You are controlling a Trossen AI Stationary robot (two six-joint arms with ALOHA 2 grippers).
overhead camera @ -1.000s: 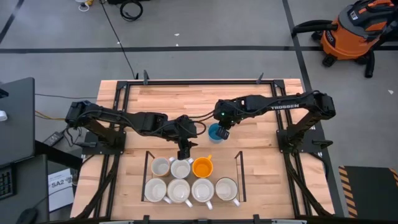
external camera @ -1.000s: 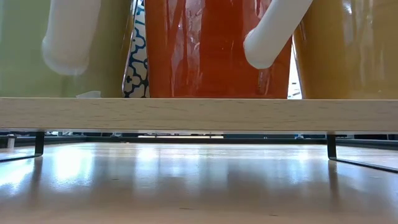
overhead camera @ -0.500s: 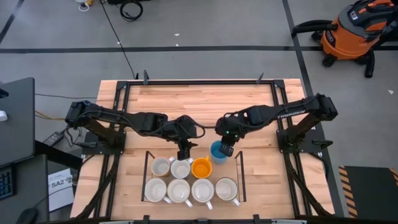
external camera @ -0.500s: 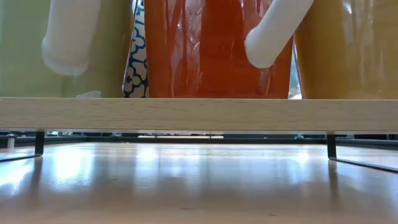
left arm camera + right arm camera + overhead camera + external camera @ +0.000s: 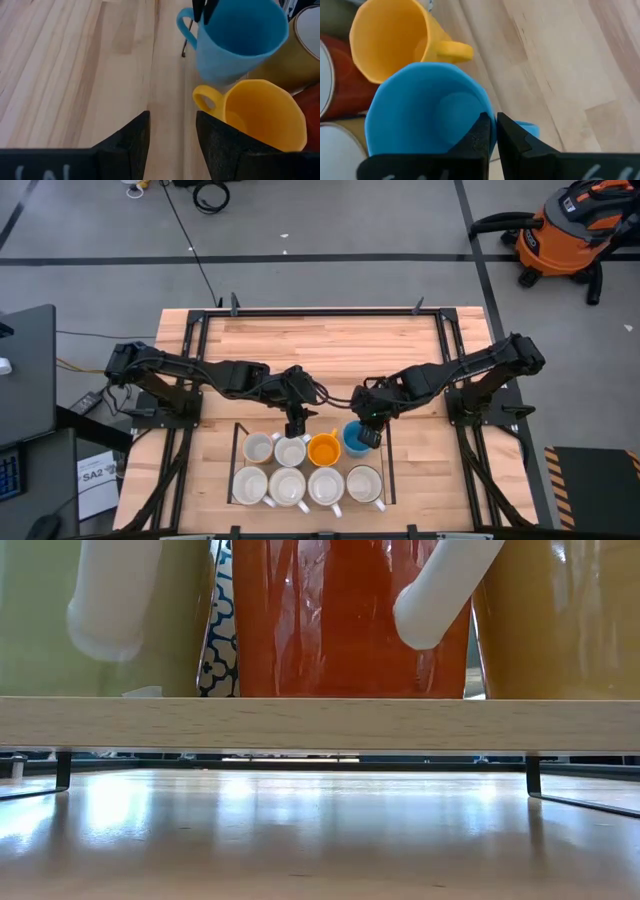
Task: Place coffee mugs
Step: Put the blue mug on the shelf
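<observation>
Now the blue mug [image 5: 354, 438] hangs at the last free slot of the wire rack [image 5: 385, 470], just beside the orange-yellow mug [image 5: 325, 448]; a second ago it was out over the bare tabletop [image 5: 320, 345] beyond the rack, and half a second ago it was nearer the rack's far edge. That travel suggests the placing step is nearly done: seven mugs already sit in the rack, three in the far row and four white-lined mugs [image 5: 307, 486] in the near row, so this looks like the eighth and last.

The right hand [image 5: 490, 131] is pinched on the blue mug's rim, one finger inside the cup and one outside, with the handle pointing away from the orange-yellow mug. Its arm reaches in low from the rack's right side. Whether the mug's base touches the rack floor cannot be told.

The left hand [image 5: 172, 131] hovers just beyond the rack's far row, over the cream mugs left of the orange-yellow one, fingers narrowly parted and holding nothing, apparently waiting.
</observation>
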